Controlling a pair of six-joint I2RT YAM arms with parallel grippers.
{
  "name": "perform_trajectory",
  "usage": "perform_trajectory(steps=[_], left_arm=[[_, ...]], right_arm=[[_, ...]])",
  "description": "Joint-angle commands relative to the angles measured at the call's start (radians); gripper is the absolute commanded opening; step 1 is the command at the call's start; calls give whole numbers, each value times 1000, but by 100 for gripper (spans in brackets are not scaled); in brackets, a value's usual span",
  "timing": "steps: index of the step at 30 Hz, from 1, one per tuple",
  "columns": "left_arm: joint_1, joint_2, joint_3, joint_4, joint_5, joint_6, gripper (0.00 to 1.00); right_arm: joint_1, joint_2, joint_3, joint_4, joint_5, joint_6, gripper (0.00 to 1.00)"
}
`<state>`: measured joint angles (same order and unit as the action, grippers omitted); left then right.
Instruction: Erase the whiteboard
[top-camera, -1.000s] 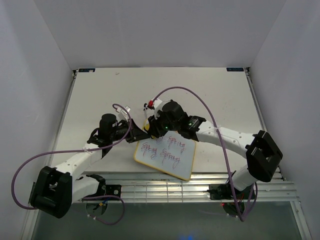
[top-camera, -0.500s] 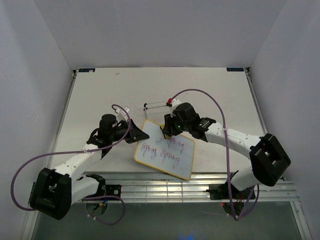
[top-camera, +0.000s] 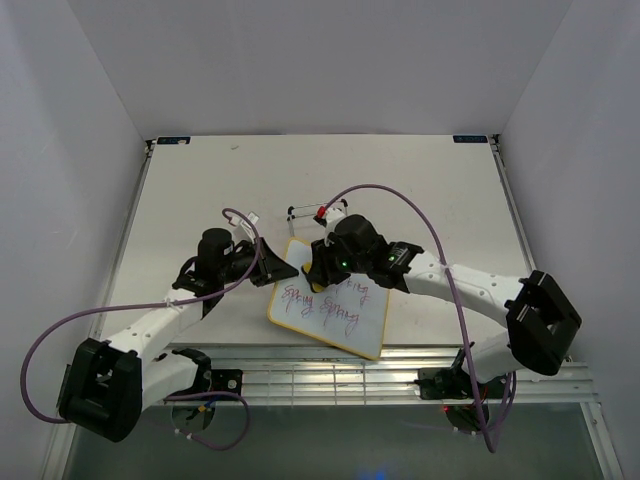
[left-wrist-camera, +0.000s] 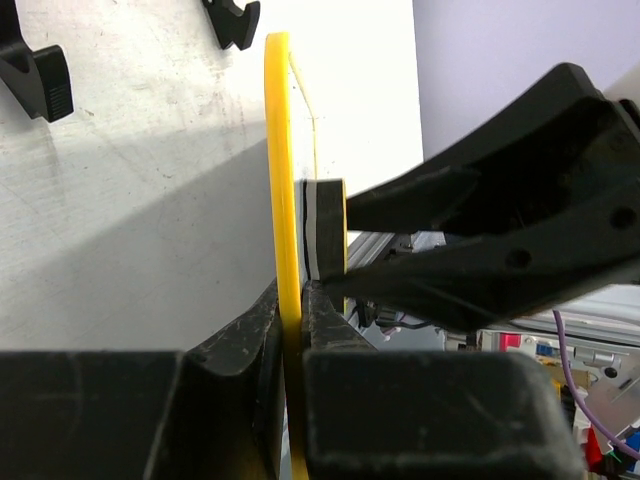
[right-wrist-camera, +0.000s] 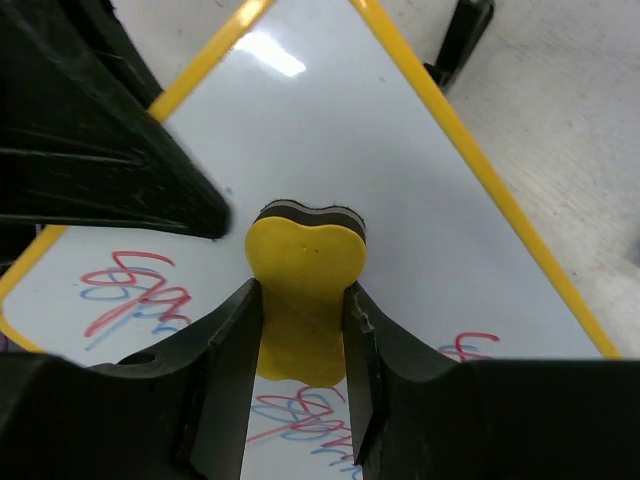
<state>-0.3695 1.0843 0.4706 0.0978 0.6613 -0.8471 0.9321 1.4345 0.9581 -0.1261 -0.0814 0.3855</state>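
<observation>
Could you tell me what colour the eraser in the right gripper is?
The eraser is yellow with a dark base layer, clearest in the right wrist view.

Overhead view from behind the arms; both wrist views close on whiteboard (top-camera: 352, 318)

whiteboard (top-camera: 345, 318) at near edge of table (top-camera: 200, 180); eraser (right-wrist-camera: 302, 270) on its far part; wire stand (top-camera: 305, 210) behind.

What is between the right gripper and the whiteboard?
The yellow eraser: the right gripper is shut on it, its dark felt end against the whiteboard. The right wrist view shows this.
</observation>
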Motion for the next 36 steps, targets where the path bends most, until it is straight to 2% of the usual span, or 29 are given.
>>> perform_trajectory(steps=[1, 11, 17, 20, 24, 30, 36], left_arm=[[-11, -44, 51, 102, -22, 45, 0], [-11, -72, 30, 137, -46, 17, 0], [-11, -69, 25, 158, -31, 8, 0], [-11, -86, 17, 158, -34, 19, 0], [-11, -106, 2, 157, -54, 20, 0], [-11, -112, -3, 158, -65, 23, 0], [-11, -130, -16, 157, -77, 26, 0]], right_arm=[[40, 39, 70, 26, -37, 35, 28], [39, 89, 131, 17, 20, 75, 28], [13, 168, 131, -40, -6, 72, 27], [-41, 165, 84, -75, -37, 50, 27], [-104, 129, 13, -178, 55, 12, 27], [-228, 90, -139, -173, -15, -30, 27], [-263, 67, -225, -136, -86, -45, 27]])
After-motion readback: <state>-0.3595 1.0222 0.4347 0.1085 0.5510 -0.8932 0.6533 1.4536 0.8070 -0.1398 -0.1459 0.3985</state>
